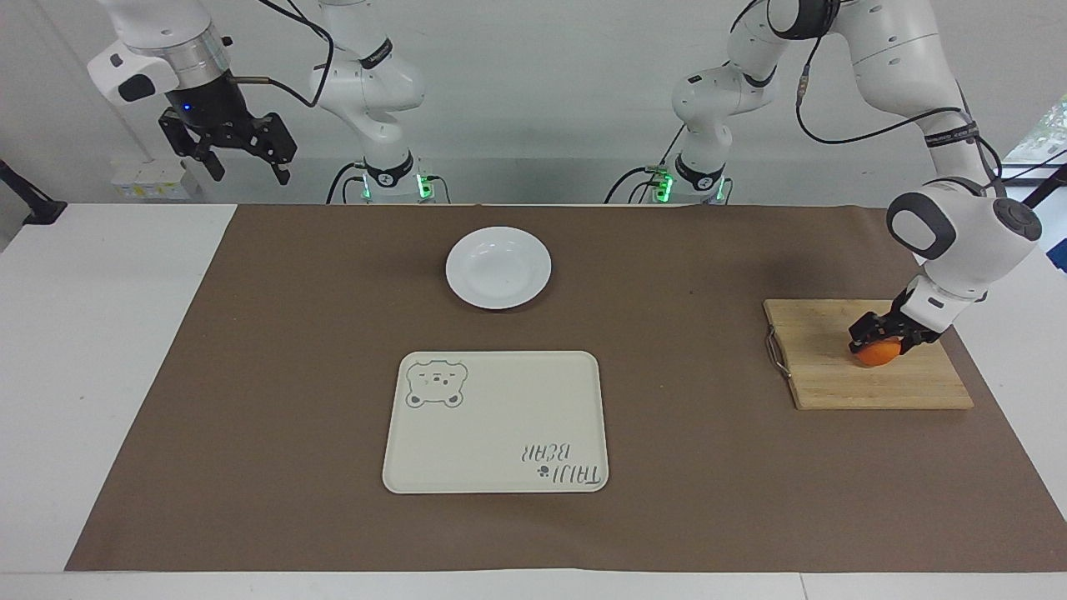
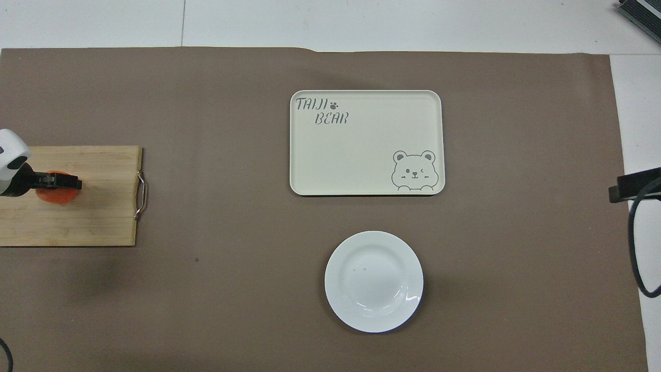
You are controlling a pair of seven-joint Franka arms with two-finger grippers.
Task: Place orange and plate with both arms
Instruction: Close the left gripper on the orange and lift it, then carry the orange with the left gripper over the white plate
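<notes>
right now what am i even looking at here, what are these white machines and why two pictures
Two white robot arms work at one table. One picture faces them; the other looks down from above their end. The left gripper is down around the orange on the wooden cutting board, open, not yet gripping. The right gripper waits open in the air over the table's right side, holding nothing. The white plate sits nearer the robots than the cream bear tray, all on a brown mat.
</notes>
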